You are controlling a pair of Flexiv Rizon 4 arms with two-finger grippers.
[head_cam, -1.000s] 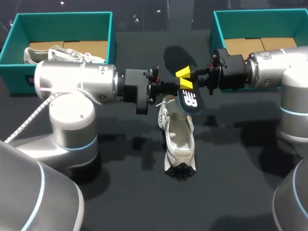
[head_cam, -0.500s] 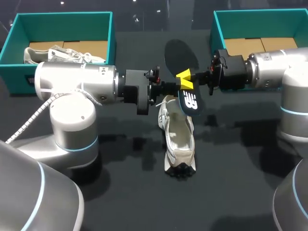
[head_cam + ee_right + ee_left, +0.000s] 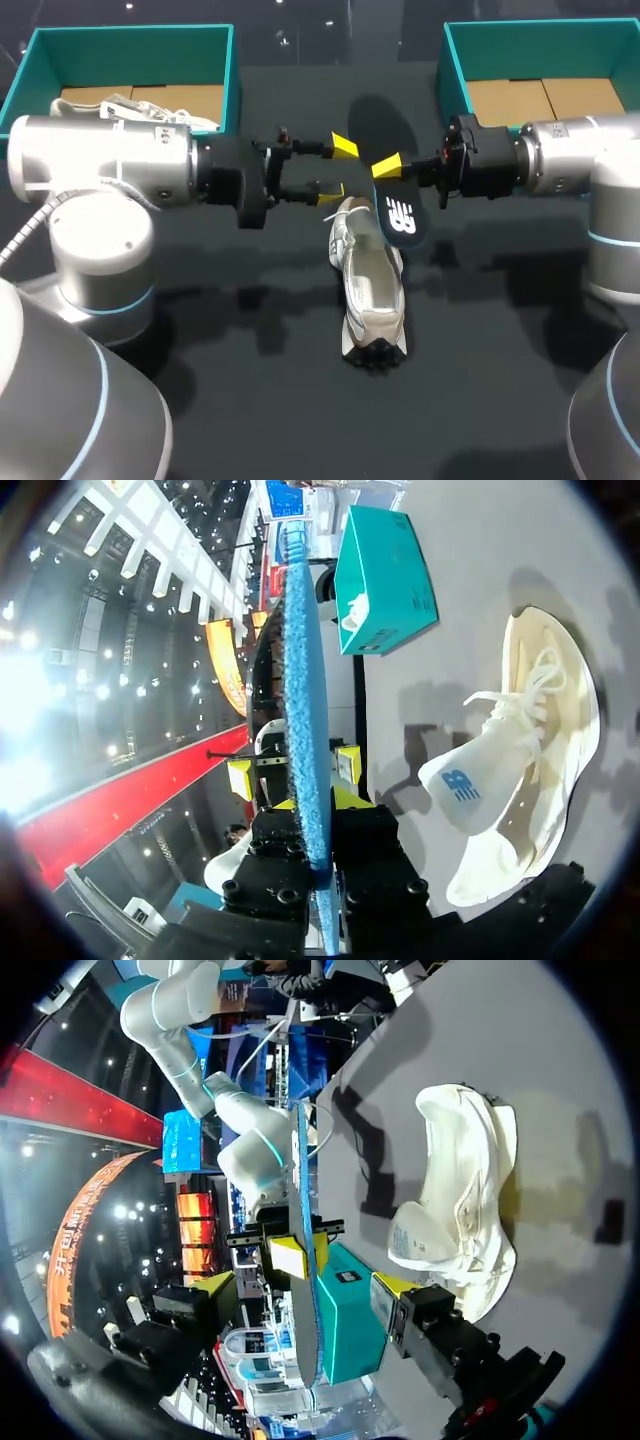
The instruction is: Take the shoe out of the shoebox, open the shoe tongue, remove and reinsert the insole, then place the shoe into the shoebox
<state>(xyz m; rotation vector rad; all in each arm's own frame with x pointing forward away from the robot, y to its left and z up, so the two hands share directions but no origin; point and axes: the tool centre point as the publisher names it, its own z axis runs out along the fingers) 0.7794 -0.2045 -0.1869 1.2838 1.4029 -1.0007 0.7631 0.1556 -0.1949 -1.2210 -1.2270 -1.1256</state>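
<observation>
The dark insole (image 3: 398, 215) hangs in the air at the middle of the head view. Its long axis runs almost up and down the frame, leaning a little, with the printed end lowest and slightly to the right and the plain end toward the upper centre. Both wrist views show it edge-on as a thin blue strip. The right gripper (image 3: 388, 167) comes in from the right of the frame and has its fingers clamped on the insole near its middle, one on each face. The left gripper (image 3: 337, 168) sits just left of the insole with its yellow-tipped fingers spread wide and touching nothing; in the left wrist view the strip stands ahead of the gap between them. Directly below the insole's lower end, the white shoe (image 3: 368, 285) lies on the black table (image 3: 250, 400). The shoe's long axis also runs up and down the frame, with the laced end uppermost and the dark-treaded end toward the lower edge. A teal left shoebox (image 3: 130, 35) at the upper left holds a second shoe (image 3: 120, 108). The matching right shoebox (image 3: 450, 60) is at the upper right, partly covered by the right arm. Both boxes stand well apart from the shoe.
</observation>
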